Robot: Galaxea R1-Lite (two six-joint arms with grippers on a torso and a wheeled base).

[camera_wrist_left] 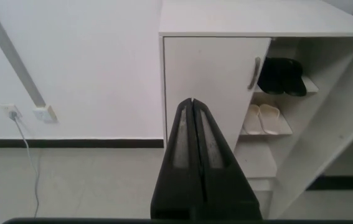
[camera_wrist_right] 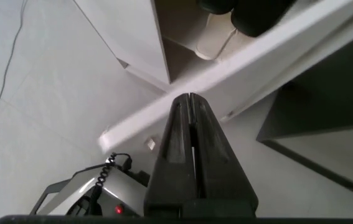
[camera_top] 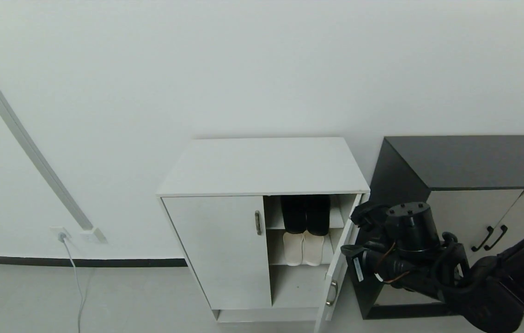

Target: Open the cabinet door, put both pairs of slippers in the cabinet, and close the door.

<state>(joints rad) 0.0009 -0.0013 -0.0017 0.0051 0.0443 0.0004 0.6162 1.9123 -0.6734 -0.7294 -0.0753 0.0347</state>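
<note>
White cabinet [camera_top: 262, 166] against far wall. Left door [camera_top: 220, 249] shut, right door [camera_top: 338, 273] swung open toward near right. Inside, black slippers [camera_top: 306, 213] on upper shelf, white slippers [camera_top: 303, 247] on middle shelf just below, each pair side by side. Judging by that: opening done, both pairs stowed, only closing of right door left. Right gripper [camera_wrist_right: 190, 96] just right of open door, at its outer face near the free edge; fingers [camera_wrist_right: 179, 143] pressed together, holding nothing; cannot tell whether touching door. Left gripper [camera_wrist_left: 192, 102] well apart from cabinet, on near side, facing shut left door; fingers [camera_wrist_left: 182, 143] likewise closed tight on nothing.
</note>
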